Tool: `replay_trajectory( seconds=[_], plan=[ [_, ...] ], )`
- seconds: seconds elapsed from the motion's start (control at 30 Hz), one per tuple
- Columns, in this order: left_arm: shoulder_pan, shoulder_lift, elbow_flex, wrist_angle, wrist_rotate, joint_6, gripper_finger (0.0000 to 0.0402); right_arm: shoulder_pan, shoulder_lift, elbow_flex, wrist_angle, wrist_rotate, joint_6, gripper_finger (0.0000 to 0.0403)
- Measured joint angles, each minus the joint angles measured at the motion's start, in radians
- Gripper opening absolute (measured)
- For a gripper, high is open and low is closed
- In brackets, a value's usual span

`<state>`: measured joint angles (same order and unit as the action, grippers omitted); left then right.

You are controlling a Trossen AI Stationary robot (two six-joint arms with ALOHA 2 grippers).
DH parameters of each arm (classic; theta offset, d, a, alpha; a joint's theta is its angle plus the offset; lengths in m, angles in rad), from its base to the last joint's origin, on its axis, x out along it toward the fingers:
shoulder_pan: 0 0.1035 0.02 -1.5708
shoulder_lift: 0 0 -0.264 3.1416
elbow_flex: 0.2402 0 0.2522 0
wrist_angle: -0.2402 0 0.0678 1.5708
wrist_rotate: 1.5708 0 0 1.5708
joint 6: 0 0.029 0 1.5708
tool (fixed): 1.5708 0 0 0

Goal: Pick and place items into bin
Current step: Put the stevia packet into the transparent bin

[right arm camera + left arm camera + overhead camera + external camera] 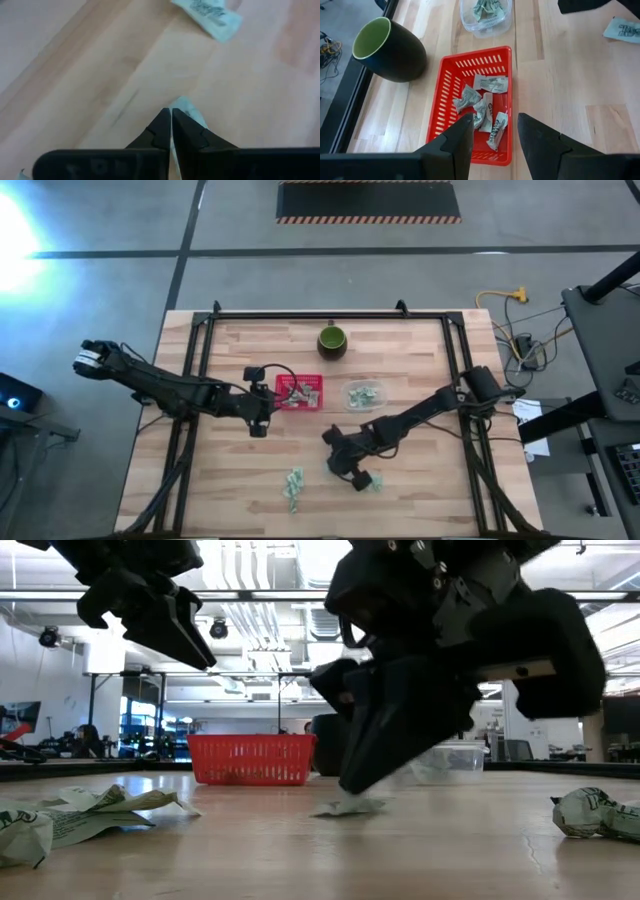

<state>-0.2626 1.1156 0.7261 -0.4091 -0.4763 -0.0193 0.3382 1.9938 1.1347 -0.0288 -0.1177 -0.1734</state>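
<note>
Right now your right hand (357, 476) is down on the desk (420, 500) at about five o'clock from the red basket (299, 392). Its fingers (161, 131) are pressed together over a pale green-and-white wrapped piece (189, 109), the wrapper showing past the tips. In the low view that piece (350, 806) lies flat on the wood under the hand (358, 783).

Your left hand (262, 396) hovers at the basket's nine o'clock edge with its fingers (457, 142) apart and nothing between them. From its wrist camera you see the red basket (451, 85) directly below, holding a handful of wrapped pieces (482, 102).

Around the basket, the dark green cup (332, 340) stands at one o'clock, close to it but not touching. A clear container (364, 395) sits at three o'clock, well apart, with more wrapped pieces inside; it lies between the basket and the right arm's elbow. A loose cluster of wrapped pieces (294, 484) rests at six o'clock near the desk's front edge, and one more (375, 483) lies just beside the right hand. In the right wrist view another wrapper (207, 19) lies apart from the one under the fingertips.

The low view shows crumpled wrappers (70, 815) at the near left and another (595, 814) at the near right.
</note>
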Motion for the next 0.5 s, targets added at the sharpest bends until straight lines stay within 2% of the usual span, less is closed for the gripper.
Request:
replay_trajectory(
  seconds=[0.13, 0.37, 0.5],
  plan=[
    [0.000, 0.000, 0.000, 0.001, 0.000, 0.000, 0.0138, 0.012, -0.015, 0.032, -0.065, 0.069, -0.026, 0.0008],
    [0.000, 0.000, 0.000, 0.004, 0.000, 0.000, 0.0138, 0.026, -0.060, 0.033, -0.095, 0.106, -0.012, 0.0008],
    [0.000, 0.000, 0.000, 0.006, 0.000, 0.000, 0.0138, 0.028, -0.061, 0.027, -0.096, 0.121, 0.070, 0.0009]
  ],
)
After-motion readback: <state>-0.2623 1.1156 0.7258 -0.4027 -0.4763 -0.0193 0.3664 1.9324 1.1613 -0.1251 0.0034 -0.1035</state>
